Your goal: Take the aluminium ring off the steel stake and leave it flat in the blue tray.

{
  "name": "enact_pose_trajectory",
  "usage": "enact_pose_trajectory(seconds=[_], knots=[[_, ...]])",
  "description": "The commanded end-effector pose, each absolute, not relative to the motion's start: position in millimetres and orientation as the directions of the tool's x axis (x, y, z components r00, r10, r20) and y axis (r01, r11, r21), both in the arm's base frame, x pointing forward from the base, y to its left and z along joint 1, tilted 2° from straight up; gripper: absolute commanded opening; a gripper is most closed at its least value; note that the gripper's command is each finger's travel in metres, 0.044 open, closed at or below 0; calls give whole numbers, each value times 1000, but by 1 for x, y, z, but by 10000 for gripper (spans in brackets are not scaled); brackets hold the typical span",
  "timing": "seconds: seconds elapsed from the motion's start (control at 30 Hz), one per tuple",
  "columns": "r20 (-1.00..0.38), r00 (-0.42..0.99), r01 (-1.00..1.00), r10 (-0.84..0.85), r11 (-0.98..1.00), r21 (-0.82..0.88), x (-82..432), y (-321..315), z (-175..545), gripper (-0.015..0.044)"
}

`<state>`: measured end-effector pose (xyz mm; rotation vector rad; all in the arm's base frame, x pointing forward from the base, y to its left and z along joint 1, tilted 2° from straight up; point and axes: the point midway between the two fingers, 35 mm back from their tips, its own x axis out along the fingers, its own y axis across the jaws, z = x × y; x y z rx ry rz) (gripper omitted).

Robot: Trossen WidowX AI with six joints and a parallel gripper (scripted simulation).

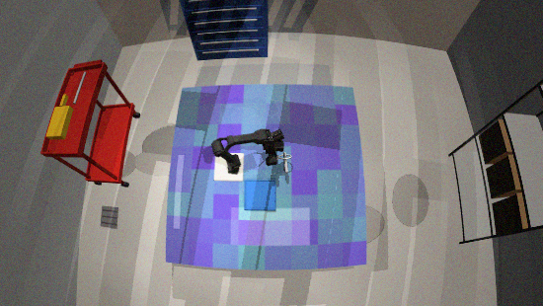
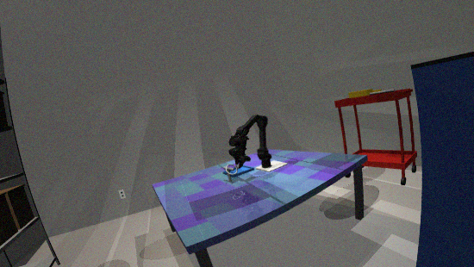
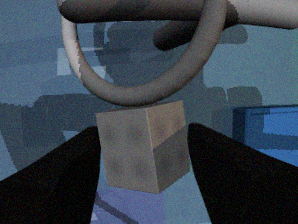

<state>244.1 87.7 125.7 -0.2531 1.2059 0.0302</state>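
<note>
Black jaws (image 1: 276, 158) (image 2: 238, 165) are closed on a squarish metal tab (image 3: 131, 150), one finger on either side of it. The tab joins the ring (image 1: 284, 156) (image 2: 231, 164) (image 3: 132, 95), whose loop stands tilted up from the tabletop (image 1: 197, 252) (image 2: 276, 202) in the exterior view. The ring is at the steel stake (image 1: 286, 167) (image 2: 230, 177) (image 3: 270, 11), outside the tray. In the wrist view, one side of the loop passes in front of the cross-bar and the bar covers part of the other side; whether the ring is free of the stake, I cannot tell.

Seen from the top, the blue tray (image 1: 260, 195) (image 2: 246, 170) (image 3: 272, 120) lies between the stake and the tabletop's bottom edge, nearer the stake. The black arm (image 1: 247, 138) (image 2: 262, 135) stands on a white plate (image 1: 219, 175) (image 2: 280, 164), just beside the tray and toward the tabletop's left edge. Beyond that edge is a red cart (image 1: 86, 118) (image 2: 383, 97), with a yellow box (image 1: 58, 122) (image 2: 360, 93) on its upper shelf. Past the top edge stands a blue cabinet (image 1: 227, 37) (image 2: 444, 155).
</note>
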Motion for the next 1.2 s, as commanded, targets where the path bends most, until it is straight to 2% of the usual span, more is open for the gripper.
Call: enact_pose_trajectory(seconds=[0.0,1.17], knots=[[-924,366,-152,-113,972,-179,245,90,128,0],[-924,365,-152,-110,973,-176,238,116,129,0]])
